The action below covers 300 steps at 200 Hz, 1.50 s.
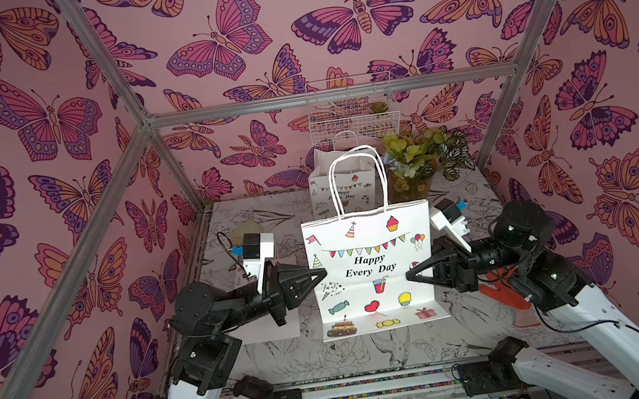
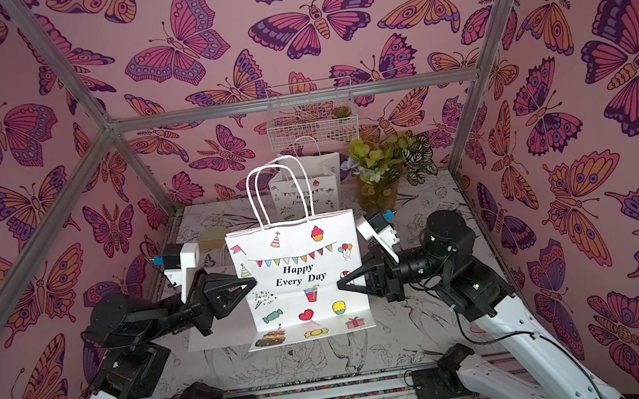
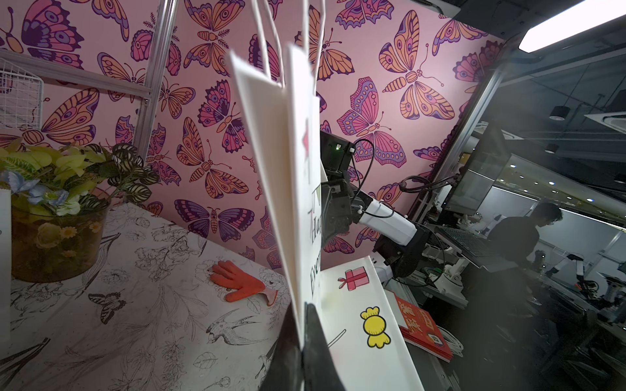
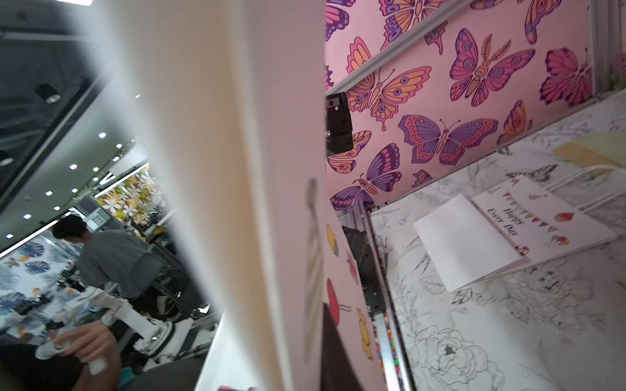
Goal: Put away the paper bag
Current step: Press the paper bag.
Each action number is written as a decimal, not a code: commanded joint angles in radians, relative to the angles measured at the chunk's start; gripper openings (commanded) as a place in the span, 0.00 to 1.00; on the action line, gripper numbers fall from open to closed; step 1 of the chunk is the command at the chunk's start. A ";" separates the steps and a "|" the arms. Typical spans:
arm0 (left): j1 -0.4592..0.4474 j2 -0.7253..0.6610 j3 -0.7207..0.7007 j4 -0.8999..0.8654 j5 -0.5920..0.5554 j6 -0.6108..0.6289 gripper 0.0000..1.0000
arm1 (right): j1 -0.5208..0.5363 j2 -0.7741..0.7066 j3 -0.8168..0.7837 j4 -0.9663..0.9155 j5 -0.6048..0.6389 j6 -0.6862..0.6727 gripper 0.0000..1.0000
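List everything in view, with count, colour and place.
paper bag: one, white, party drawings, held between both grippers
second bag: one, same print, standing at back
third bag: one, same print, flat on table, left side
wire basket: one, white, back wall
small plant: one, green, in the basket
flower pot: one, yellow-green blooms, back right
glove: one, orange, table's right side
table: one, white, black drawings
left gripper: one, black, shut on paper bag
right gripper: one, black, shut on paper bag

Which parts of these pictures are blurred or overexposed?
Right wrist view: the paper bag, very near the lens, is a blurred white sheet. Left wrist view: its near edge is soft, and a ceiling light is blown out. Both top views: sharp.
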 commanded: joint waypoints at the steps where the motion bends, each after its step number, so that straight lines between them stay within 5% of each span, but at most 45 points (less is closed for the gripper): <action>1: 0.006 -0.011 0.008 -0.036 -0.007 0.039 0.00 | 0.000 0.001 0.020 0.070 0.006 0.025 0.00; 45: 0.008 -0.038 0.014 -0.078 -0.073 0.073 0.20 | -0.001 -0.022 -0.002 0.030 0.006 0.010 0.00; 91: 0.007 -0.036 -0.003 0.047 -0.064 -0.007 0.23 | -0.001 -0.036 -0.010 -0.017 0.003 -0.016 0.00; 126: 0.007 -0.004 -0.015 0.167 -0.028 -0.084 0.20 | 0.000 -0.030 -0.012 -0.037 -0.026 -0.023 0.00; 164: 0.007 -0.004 -0.016 0.179 -0.025 -0.093 0.00 | -0.001 -0.050 -0.009 -0.103 -0.026 -0.070 0.00; 250: 0.008 -0.008 -0.016 0.144 -0.027 -0.077 0.00 | -0.001 -0.050 0.013 -0.109 -0.005 -0.079 0.00; 300: 0.007 -0.003 -0.020 0.091 -0.039 -0.045 0.00 | 0.000 0.007 0.044 0.074 0.016 0.039 0.27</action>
